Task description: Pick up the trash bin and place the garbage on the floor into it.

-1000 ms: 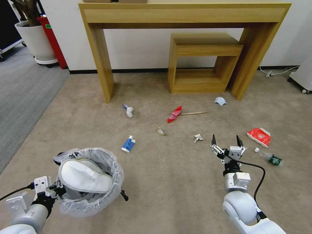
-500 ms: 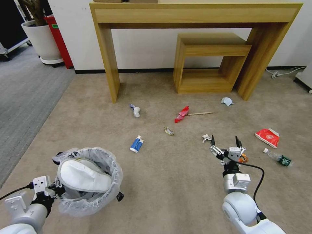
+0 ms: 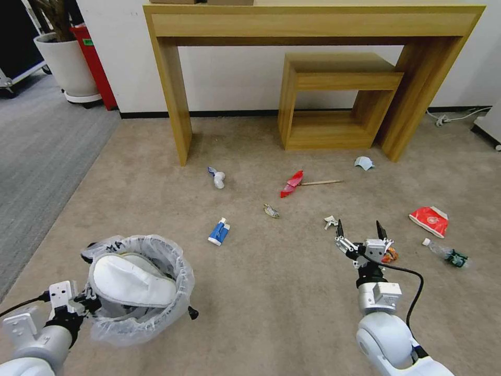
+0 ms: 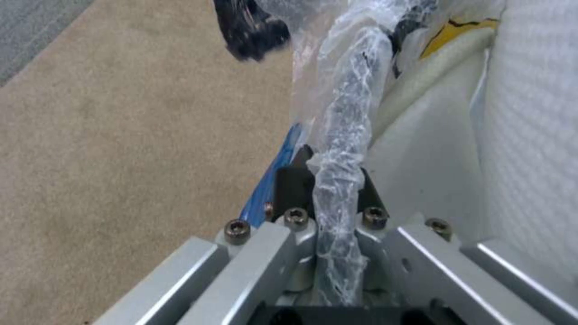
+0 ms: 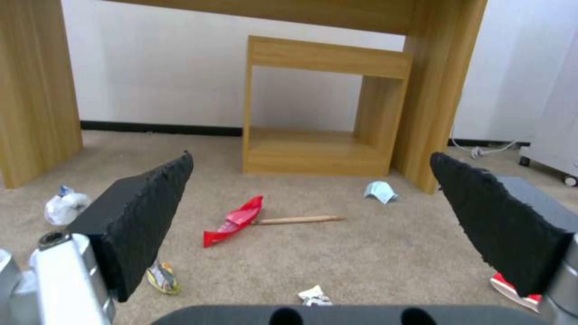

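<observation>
You have the bin [image 3: 136, 290] off the floor [image 3: 271, 292] at about 7 o'clock in the head view, so the pick-up part is done: the left gripper [image 3: 86, 304] is clamped on its bag-wrapped rim, and the left wrist view shows the crinkled plastic [image 4: 340, 180] pinched between the fingers. A white slipper [image 3: 133, 279] already lies across the bin's mouth, so judge at least one piece of garbage collected; what lies under it is hidden. Most of the litter is left on the carpet: a blue-white carton [image 3: 219, 232] at 12 o'clock of the bin's right side, a small white bundle [image 3: 217, 178] farther off, a yellowish scrap [image 3: 271, 210], a red wrapper [image 3: 292, 184] touching a wooden stick [image 3: 318, 182], and a pale blue mask [image 3: 364, 163] near the table leg [image 3: 412, 104]. Around your right gripper [image 3: 358, 230], which hovers with fingers wide apart and nothing between them, a crumpled white scrap [image 3: 330, 221] sits just at 11 o'clock, an orange packet [image 3: 389, 255] just beside it at 4 o'clock, and a red-white wrapper [image 3: 430, 220] and a clear bottle [image 3: 446, 254] out at 3 o'clock. You are early in the clearing.
</observation>
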Controlling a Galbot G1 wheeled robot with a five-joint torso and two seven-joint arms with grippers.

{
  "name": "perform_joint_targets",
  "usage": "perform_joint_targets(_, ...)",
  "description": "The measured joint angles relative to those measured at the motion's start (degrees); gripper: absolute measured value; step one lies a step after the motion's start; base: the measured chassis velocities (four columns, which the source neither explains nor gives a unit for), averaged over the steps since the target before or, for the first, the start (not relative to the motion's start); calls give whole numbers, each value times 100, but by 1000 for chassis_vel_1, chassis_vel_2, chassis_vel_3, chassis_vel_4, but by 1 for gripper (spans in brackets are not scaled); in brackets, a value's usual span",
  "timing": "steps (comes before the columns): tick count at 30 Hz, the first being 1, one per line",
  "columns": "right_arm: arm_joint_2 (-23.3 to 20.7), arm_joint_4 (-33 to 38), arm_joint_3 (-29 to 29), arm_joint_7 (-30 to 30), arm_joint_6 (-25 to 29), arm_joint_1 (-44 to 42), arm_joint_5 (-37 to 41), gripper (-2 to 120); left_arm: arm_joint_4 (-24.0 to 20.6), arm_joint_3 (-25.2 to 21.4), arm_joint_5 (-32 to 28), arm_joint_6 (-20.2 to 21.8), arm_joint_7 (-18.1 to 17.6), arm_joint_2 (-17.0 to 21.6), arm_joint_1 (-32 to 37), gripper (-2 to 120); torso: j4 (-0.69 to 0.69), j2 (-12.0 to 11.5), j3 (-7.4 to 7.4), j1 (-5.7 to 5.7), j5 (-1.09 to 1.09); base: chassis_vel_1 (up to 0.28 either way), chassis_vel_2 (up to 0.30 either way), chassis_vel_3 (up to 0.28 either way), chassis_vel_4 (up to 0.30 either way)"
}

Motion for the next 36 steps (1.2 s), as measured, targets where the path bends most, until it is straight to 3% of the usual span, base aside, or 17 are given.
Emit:
perform_joint_targets(12, -9, 13, 2, -20, -14, -27, 2, 100, -56, 22, -9, 69, 3, -18, 11, 1, 0, 0, 0, 0, 1, -10, 13, 17, -7)
perform_joint_targets(36, -48, 9, -153, -2, -132, 123, 107, 100, -129, -64, -222, 223, -71, 119, 32, 1, 0, 0, 0, 0, 1, -97, 95, 95, -93)
